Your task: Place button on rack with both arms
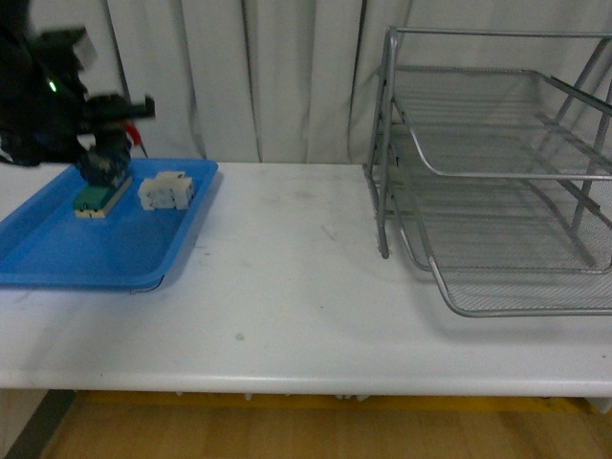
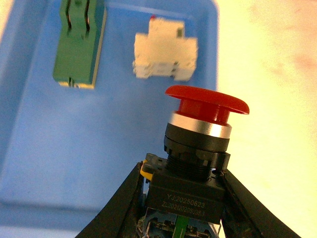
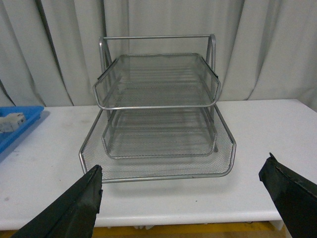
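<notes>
My left gripper (image 2: 181,171) is shut on the dark body of the button (image 2: 205,106), whose red mushroom cap points away from the wrist. It holds the button above the blue tray (image 2: 39,158). In the front view this gripper (image 1: 103,163) hangs over the tray's far left part, and the button is hard to make out there. The silver wire-mesh rack (image 1: 497,172) stands at the table's right. My right gripper (image 3: 183,171) is open and empty, facing the rack (image 3: 158,84) from the front, and is out of the front view.
In the blue tray (image 1: 57,258) lie a green-and-beige terminal block (image 1: 96,198) and a white blocky component (image 1: 167,189), both also in the left wrist view (image 2: 79,44) (image 2: 166,52). The white table (image 1: 287,287) stretches between tray and rack. Curtains hang behind.
</notes>
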You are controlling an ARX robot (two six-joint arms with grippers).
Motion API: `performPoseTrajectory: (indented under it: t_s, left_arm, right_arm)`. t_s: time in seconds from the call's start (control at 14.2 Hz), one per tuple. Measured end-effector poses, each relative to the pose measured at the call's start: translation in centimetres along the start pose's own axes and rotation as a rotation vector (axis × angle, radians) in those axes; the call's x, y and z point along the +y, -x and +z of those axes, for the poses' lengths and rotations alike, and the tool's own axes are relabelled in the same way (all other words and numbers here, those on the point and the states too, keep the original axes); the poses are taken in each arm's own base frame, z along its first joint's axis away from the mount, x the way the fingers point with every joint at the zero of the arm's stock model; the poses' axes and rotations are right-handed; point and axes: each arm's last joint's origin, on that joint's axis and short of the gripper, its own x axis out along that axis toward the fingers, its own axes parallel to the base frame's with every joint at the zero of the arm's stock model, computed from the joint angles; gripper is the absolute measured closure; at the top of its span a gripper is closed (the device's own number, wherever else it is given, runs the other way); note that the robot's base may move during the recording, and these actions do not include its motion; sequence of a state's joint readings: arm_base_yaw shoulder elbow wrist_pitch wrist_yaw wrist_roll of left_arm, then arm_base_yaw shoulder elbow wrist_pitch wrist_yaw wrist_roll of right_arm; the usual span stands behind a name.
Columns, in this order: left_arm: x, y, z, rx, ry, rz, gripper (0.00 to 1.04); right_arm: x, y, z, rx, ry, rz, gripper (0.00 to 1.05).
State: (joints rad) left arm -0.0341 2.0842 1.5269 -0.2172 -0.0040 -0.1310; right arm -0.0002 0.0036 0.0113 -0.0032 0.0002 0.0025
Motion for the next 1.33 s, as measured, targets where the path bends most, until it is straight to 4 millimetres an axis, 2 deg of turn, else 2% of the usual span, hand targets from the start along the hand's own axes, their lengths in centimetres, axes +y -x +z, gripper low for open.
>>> performPoseTrajectory:
  t_s: [0.07,0.14,0.21,0.42,0.56,0.7,0.91,1.33]
  left_arm:
    - [-1.2,5.8,0.4,-0.083,-0.01,-0.042,0.67]
    - [-1.8,9.8,-0.5,-0.112,-0.011,-0.065,0.67]
    - [-1.8,13.6,-2.1,-0.118,-0.019,-0.067,0.67]
    - [0.3,20.7,-6.6,-0.166,0.038,0.036,0.67]
    - [0.5,23.2,-7.9,-0.213,0.077,0.041,0.68]
    - [0.2,24.3,-8.2,-0.242,0.126,0.018,0.68]
    - [-0.9,24.3,-8.7,-0.232,0.127,-0.003,0.68]
    - [-1.3,24.1,-9.1,-0.223,0.117,-0.01,0.68]
  right_arm:
    - [0.0,0.0,0.0,0.0,0.0,0.0,0.06]
    - [0.0,0.0,0.0,0.0,0.0,0.0,0.06]
    - [0.0,0.0,0.0,0.0,0.0,0.0,0.06]
    - [0.0,0.0,0.0,0.0,0.0,0.0,0.06]
    - [0.0,0.0,0.0,0.0,0.0,0.0,0.06]
    - [0.0,0.0,0.0,0.0,0.0,0.0,0.06]
    - [0.0,0.0,0.0,0.0,0.0,0.001,0.06]
    - [0.0,0.0,0.0,0.0,0.0,0.0,0.06]
